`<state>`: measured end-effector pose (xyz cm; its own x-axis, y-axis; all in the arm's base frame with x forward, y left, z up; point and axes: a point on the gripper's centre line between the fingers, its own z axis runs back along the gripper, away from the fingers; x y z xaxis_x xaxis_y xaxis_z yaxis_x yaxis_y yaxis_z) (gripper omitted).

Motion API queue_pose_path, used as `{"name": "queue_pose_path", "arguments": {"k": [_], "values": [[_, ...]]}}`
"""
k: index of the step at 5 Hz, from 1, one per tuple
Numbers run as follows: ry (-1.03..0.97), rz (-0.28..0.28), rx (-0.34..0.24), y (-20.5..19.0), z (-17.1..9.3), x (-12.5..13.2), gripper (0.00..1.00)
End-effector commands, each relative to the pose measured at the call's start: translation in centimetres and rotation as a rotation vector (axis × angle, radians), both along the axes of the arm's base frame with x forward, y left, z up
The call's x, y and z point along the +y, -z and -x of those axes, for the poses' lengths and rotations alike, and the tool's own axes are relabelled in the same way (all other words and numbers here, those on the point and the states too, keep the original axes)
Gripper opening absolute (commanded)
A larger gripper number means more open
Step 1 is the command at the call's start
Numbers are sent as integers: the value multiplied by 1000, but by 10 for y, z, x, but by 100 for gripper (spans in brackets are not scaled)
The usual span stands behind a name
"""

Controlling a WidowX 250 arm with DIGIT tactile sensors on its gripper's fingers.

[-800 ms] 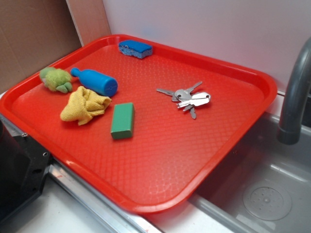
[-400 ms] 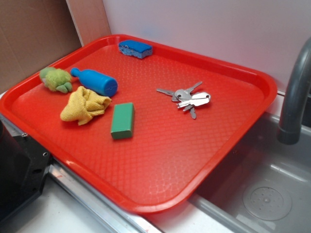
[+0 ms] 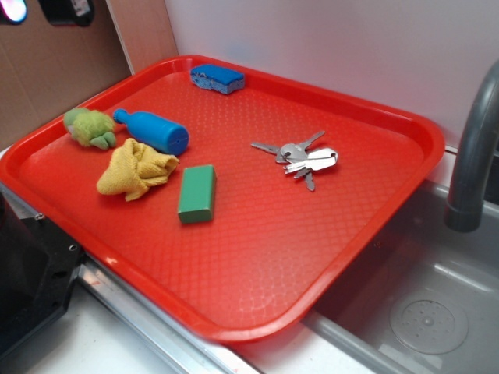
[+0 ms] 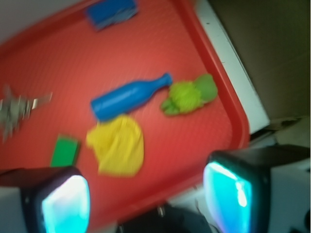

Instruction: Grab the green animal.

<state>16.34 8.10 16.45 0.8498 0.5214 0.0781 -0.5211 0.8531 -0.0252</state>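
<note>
Exterior view: end effector [image 3: 43, 9] has just entered at the top-left corner.
Green animal [image 3: 90, 127]: far-left on the red tray [image 3: 405, 125], beside the blue bottle [image 3: 152, 130], untouched.
Wrist view: fingers [image 4: 65, 204] spread wide, empty; approach beginning.

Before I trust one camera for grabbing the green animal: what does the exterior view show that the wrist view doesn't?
Only the exterior view shows the grey faucet and sink. Only the wrist view shows the gripper clearly, jaws apart, with the fingers at the picture's bottom. Both show the red tray, green animal, blue bottle, yellow cloth, green block, keys and blue sponge.
</note>
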Motion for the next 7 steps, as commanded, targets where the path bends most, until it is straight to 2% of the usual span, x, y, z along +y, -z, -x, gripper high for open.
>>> {"name": "queue_pose_path", "arguments": {"k": [1, 2, 3, 4, 5, 6, 7], "values": [[-482, -113, -67, 42, 4, 59, 100], [-734, -186, -120, 54, -4, 59, 100], [-850, -210, -107, 72, -11, 58, 100], [-815, -225, -93, 93, -25, 59, 100], [-822, -256, 8, 109, -19, 58, 100], [-789, -259, 56, 124, 14, 58, 100], [-797, -262, 96, 135, 20, 53, 100]]}}
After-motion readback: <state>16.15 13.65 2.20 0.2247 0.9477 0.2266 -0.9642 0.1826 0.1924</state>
